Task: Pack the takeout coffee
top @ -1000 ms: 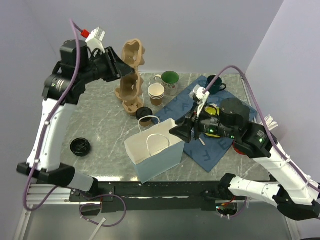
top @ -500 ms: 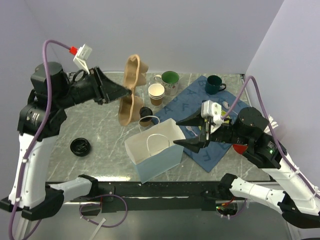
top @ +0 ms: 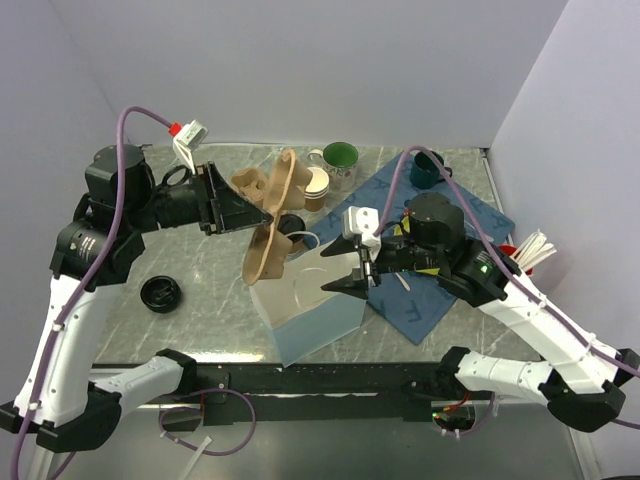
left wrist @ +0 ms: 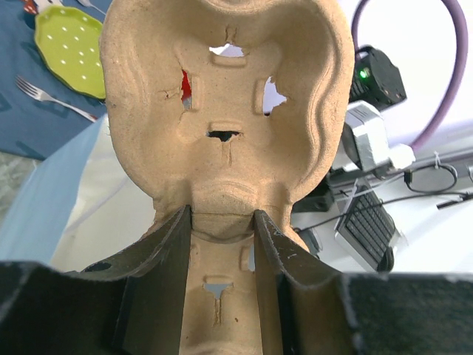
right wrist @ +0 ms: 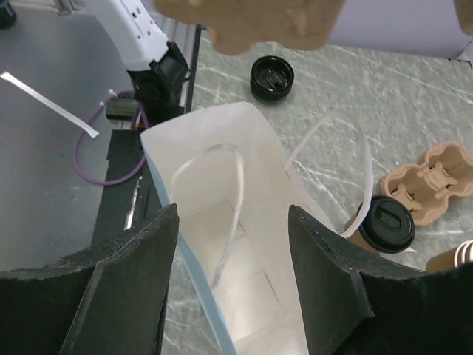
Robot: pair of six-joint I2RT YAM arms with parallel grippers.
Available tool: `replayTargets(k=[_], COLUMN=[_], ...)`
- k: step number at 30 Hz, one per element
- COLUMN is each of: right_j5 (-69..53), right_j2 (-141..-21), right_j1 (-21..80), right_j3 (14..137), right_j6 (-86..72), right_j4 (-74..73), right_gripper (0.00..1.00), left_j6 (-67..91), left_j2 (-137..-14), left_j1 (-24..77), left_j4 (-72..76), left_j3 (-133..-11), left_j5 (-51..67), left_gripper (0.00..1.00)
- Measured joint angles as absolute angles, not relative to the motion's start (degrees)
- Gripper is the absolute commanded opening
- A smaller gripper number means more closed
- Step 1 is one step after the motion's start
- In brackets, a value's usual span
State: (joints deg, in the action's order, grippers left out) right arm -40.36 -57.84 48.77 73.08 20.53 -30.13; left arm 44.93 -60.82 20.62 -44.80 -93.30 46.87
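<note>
Brown pulp is what catches the eye first: the left gripper (top: 262,213) is clamped on the middle of a moulded cup carrier (top: 272,225), and its two dark fingers (left wrist: 159,285) press in from either side of the tray's narrow waist. The carrier hangs upright near the centre of the overhead frame, its bottom edge over the far left corner of a white and pale blue paper bag (top: 312,305).

The coffee cup (top: 292,224), with its black lid on, stands on the table (top: 200,270) just behind the bag's far rim, partly hidden by the hanging carrier. No finger touches it. From the right wrist it sits at the lower right of the frame (right wrist: 386,222), outside the bag and beyond the right-hand finger (right wrist: 325,288), beside one of the bag's looped handles.

The right gripper (top: 343,273) hovers over the bag's open mouth with its jaws spread wide and nothing between them.

A second carrier (right wrist: 432,174) lies flat on the table past the coffee. A loose black lid (top: 160,293) sits well apart at the left of the overhead frame.
</note>
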Motion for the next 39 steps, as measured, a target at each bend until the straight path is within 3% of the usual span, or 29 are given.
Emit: replayTargets(k=[12, 15, 16, 19, 39], right_j5=[-41.23, -41.76, -41.95, -42.15, -40.4], right_j2=[-60.12, -59.57, -59.44, -59.13, -51.13], right_j1=[49.17, 49.69, 49.82, 50.61, 54.13], right_j3=[74.5, 73.56, 73.23, 71.9, 61.8], right_j6=[23.9, 23.88, 24.05, 24.29, 26.55], right_j4=[-31.53, -30.44, -30.39, -29.82, -25.23], right_gripper=[0.62, 0.42, 0.27, 0.01, 0.0], left_j6=[44.91, 44.88, 44.86, 44.51, 37.8], left_j2=[-59.18, -59.37, -59.48, -59.79, -60.4], left_j1=[24.45, 25.8, 26.22, 27.64, 31.73], left_j4=[-43.86, -43.7, -43.68, -43.75, -44.42], left_j3=[-88.42, -87.37, -87.09, -86.13, -80.6], left_j5=[48.18, 48.16, 48.14, 47.81, 40.71], left_gripper=[0.15, 0.15, 0.14, 0.14, 0.14])
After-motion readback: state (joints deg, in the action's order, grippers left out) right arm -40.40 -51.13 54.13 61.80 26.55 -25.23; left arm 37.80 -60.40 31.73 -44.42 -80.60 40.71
